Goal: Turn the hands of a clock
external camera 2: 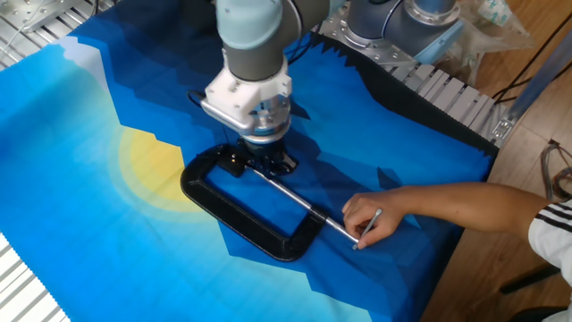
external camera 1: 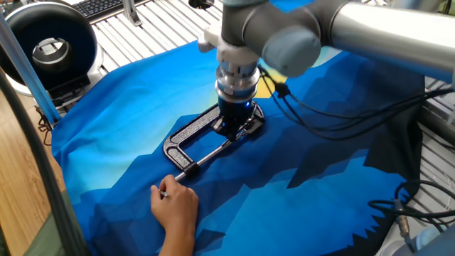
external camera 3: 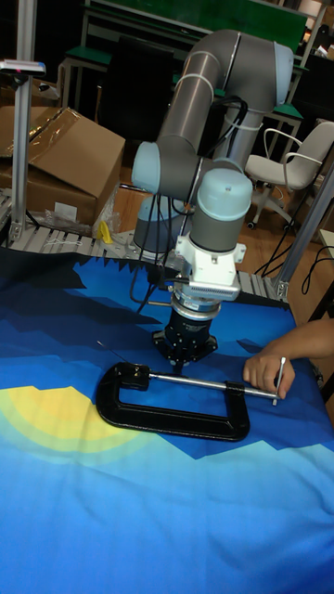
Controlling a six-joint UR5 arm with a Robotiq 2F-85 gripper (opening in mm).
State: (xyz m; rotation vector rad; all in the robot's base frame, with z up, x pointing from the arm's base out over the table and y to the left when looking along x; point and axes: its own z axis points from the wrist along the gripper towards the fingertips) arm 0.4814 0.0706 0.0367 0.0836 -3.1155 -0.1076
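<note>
Clock: not visible as such; only the clamp's screw end, with cloth around it, shows under the gripper.
Clamp [external camera 2: 250, 210]: black C-frame lying flat on the cloth, its screw rod running toward the lower right of the other fixed view; in the tall view it lies across the middle of the frame.
Gripper [external camera 1: 233, 126]: pointing straight down over the jaw end of the clamp, at or just above it; contact can't be confirmed. Fingers are hidden by the wrist and by dark parts below, so I cannot tell whether they are apart or closed on anything.
Hand [external camera 2: 368, 219]: a person's hand at the lower right of the other fixed view, resting on the screw's handle end, apparently steadying the clamp.
Cloth [external camera 2: 80, 116]: blue with a yellow sun, covering the table.
Progress: judged mid-task; the arm is in place over the clamp's screw rod, but no hand position shows, so how much turning is done or left can't be read.
</note>
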